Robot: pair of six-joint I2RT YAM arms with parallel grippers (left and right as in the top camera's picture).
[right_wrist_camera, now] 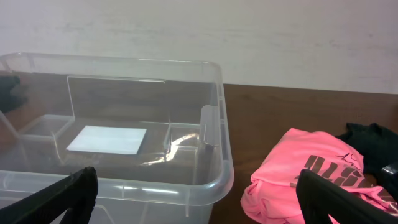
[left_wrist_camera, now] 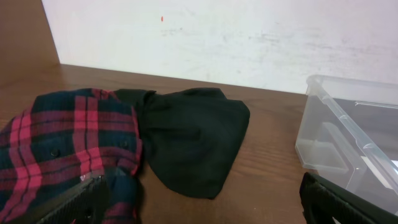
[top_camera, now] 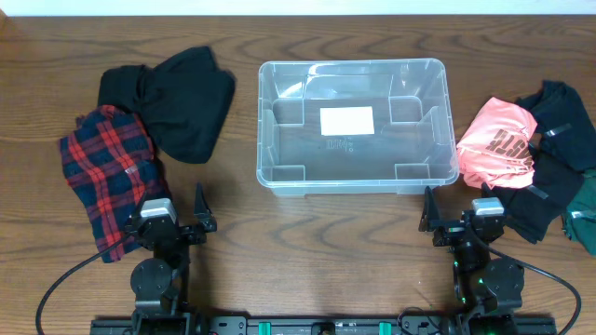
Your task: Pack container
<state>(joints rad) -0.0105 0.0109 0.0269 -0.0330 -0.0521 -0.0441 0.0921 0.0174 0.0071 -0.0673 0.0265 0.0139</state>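
The clear plastic container (top_camera: 279,102) stands empty at the table's middle back, a white label (top_camera: 346,120) on its base; it also shows in the left wrist view (left_wrist_camera: 348,134) and the right wrist view (right_wrist_camera: 214,134). A red plaid shirt (top_camera: 102,163) and a black garment (top_camera: 182,102) lie left of it. A pink shirt (top_camera: 498,141) and dark garments (top_camera: 563,121) lie to its right. My left gripper (top_camera: 177,228) is open and empty near the plaid shirt. My right gripper (top_camera: 461,219) is open and empty in front of the container's right corner.
A dark green cloth (top_camera: 585,214) lies at the far right edge. A white wall (left_wrist_camera: 217,37) stands behind the table. Bare wood lies between the two arms in front of the container.
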